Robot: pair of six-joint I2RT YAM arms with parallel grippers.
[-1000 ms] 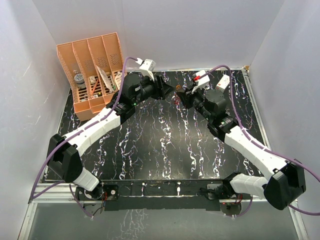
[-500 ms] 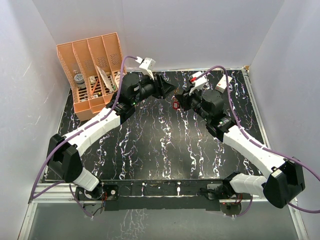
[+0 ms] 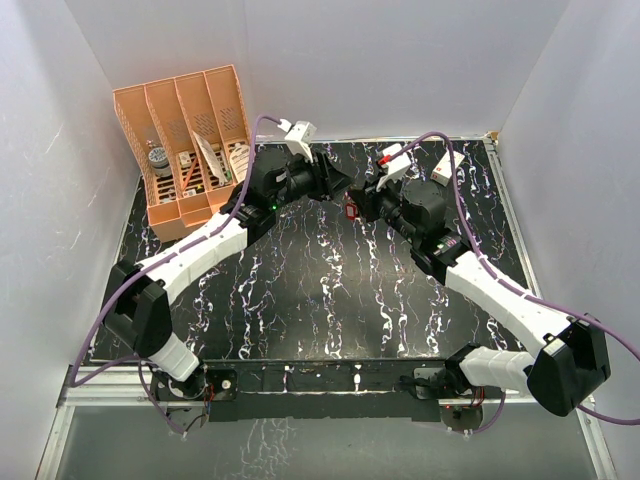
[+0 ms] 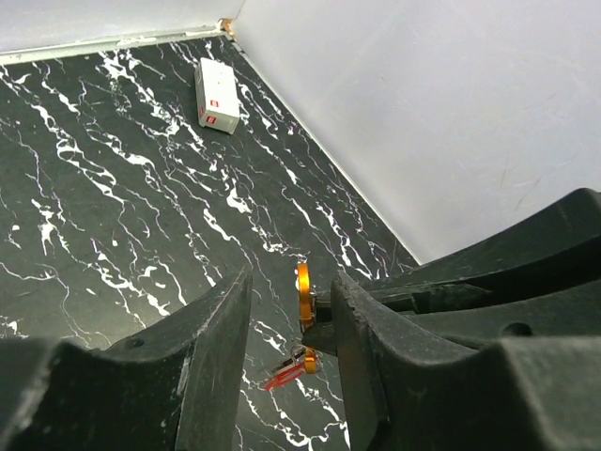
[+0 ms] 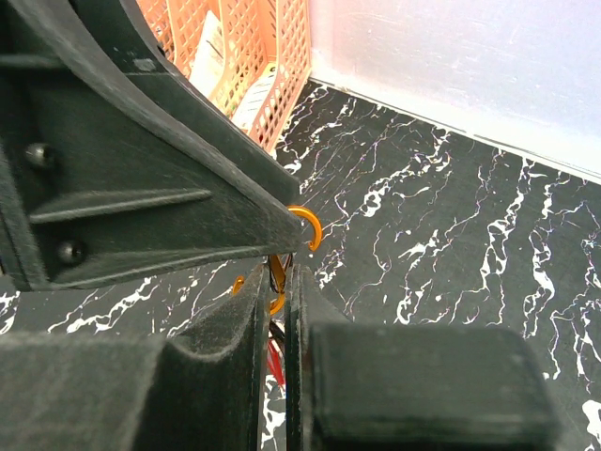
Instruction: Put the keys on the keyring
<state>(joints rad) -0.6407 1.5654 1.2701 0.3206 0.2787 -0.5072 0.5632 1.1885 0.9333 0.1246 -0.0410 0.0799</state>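
The orange-gold keyring (image 4: 303, 293) is pinched in my shut right gripper (image 5: 279, 272), held above the table; its open hook end (image 5: 306, 227) sticks out past the fingertips. The red-headed key (image 4: 285, 376) hangs from the ring's lower loop, and it also shows in the right wrist view (image 5: 275, 352) and the top view (image 3: 350, 208). A small grey metal piece beside it may be the silver key; I cannot tell. My left gripper (image 4: 291, 282) is open, its fingers standing either side of the ring without touching it. The two grippers meet tip to tip (image 3: 345, 192).
An orange mesh file organiser (image 3: 185, 140) with several items stands at the back left. A small white box (image 3: 446, 165) lies at the back right, also in the left wrist view (image 4: 216, 94). White walls close in the black marbled table (image 3: 330, 290).
My right gripper has dipped slightly with the ring and red key. My left gripper has shifted right, closing in so its open fingers bracket the ring.
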